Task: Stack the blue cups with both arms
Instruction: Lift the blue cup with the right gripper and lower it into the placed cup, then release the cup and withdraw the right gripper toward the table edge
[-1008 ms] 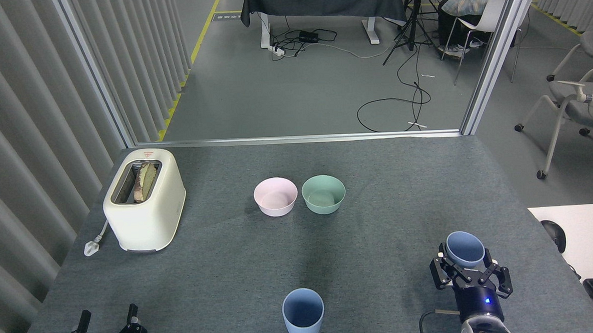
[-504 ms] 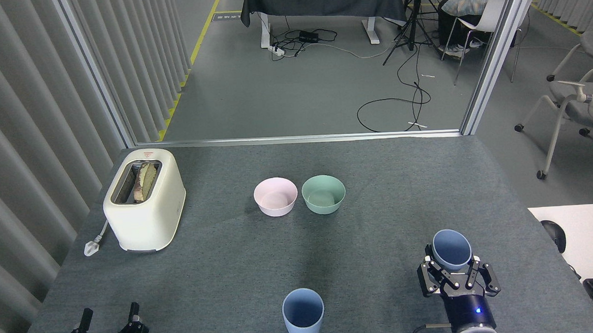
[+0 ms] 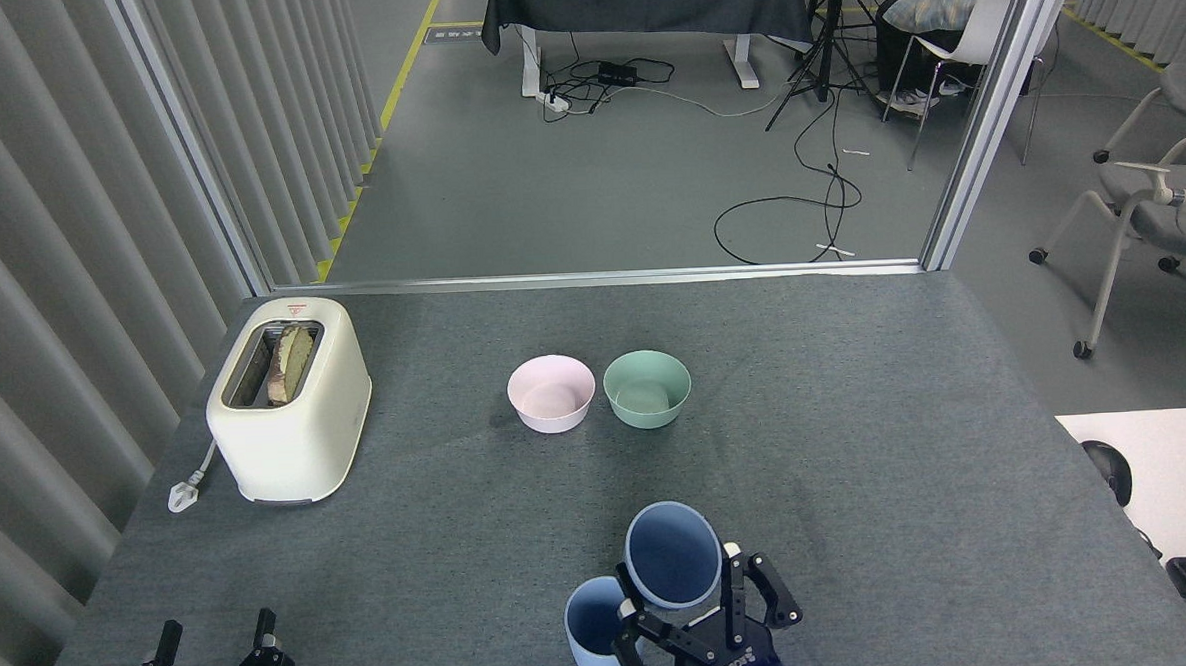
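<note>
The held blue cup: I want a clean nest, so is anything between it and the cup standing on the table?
Nothing visible. The right gripper holds one blue cup just beside and above the standing blue cup, whose mouth is open. The pink bowl and green bowl sit farther back.

Right gripper (image 3: 700,609) at 6 o'clock, fingers clamped around a blue cup (image 3: 673,555), mouth up and tilted toward camera. Held cup overlaps the second blue cup (image 3: 591,633), which stands on the grey table (image 3: 857,412) just at its 8 o'clock; can't tell if they touch. White lettering visible on the gripper body. Left gripper (image 3: 212,660) at 7 o'clock, fingers spread, nothing between them. Pink bowl (image 3: 552,393) and green bowl (image 3: 647,389) side by side near centre. Toaster (image 3: 289,398) with bread in the slot at 9 o'clock, plug (image 3: 182,493) lying beside it.
</note>
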`<state>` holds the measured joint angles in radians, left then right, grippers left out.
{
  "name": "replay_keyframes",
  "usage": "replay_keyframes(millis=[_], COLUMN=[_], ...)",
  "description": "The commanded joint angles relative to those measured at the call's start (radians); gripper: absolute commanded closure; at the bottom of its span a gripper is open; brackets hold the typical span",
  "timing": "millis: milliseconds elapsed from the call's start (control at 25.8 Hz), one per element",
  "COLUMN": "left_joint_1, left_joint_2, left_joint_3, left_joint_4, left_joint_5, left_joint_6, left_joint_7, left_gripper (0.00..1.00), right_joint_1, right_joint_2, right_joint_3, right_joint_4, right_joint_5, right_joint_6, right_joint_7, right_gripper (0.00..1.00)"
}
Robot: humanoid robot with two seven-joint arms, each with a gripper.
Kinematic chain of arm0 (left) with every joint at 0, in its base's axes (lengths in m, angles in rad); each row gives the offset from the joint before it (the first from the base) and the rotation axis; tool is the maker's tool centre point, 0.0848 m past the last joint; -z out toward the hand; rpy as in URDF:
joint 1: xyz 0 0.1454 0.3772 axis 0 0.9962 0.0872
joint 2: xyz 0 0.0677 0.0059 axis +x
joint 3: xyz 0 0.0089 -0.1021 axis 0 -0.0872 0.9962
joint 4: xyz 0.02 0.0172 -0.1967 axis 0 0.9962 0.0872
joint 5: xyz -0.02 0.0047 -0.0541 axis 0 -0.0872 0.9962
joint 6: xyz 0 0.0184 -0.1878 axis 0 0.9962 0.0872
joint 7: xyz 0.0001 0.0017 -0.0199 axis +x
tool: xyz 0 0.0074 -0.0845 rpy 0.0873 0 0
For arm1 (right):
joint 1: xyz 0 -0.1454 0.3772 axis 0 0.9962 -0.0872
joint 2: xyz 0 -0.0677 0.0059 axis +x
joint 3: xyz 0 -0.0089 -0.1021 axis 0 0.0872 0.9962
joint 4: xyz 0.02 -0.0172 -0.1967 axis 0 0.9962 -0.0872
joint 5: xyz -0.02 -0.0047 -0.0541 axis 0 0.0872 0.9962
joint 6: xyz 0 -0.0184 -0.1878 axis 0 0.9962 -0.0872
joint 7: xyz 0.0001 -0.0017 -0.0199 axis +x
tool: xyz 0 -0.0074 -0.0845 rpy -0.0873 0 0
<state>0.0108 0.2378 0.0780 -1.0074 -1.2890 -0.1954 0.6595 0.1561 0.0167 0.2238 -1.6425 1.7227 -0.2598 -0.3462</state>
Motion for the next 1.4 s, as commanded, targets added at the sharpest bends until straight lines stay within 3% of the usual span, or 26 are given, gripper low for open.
replay_keyframes(millis=[0, 659, 1357], left_joint_1=[0.001, -0.006, -0.014], left_joint_2=[0.003, 0.003, 0.008], left_joint_3=[0.000, 0.000, 0.002], left_joint_4=[0.001, 0.018, 0.027], left_joint_5=[0.000, 0.003, 0.003], left_joint_6=[-0.001, -0.001, -0.001], left_joint_7=[0.000, 0.000, 0.000], left_gripper=[0.01, 0.01, 0.01], right_joint_1=[0.013, -0.044, -0.043], right_joint_2=[0.034, 0.051, 0.046], right_joint_3=[0.045, 0.112, 0.118], right_joint_4=[0.001, 0.082, 0.081], right_joint_5=[0.046, 0.046, 0.046], right_joint_6=[0.027, 0.065, 0.054], right_joint_7=[0.075, 0.093, 0.092], right_gripper=[0.67, 0.67, 0.61])
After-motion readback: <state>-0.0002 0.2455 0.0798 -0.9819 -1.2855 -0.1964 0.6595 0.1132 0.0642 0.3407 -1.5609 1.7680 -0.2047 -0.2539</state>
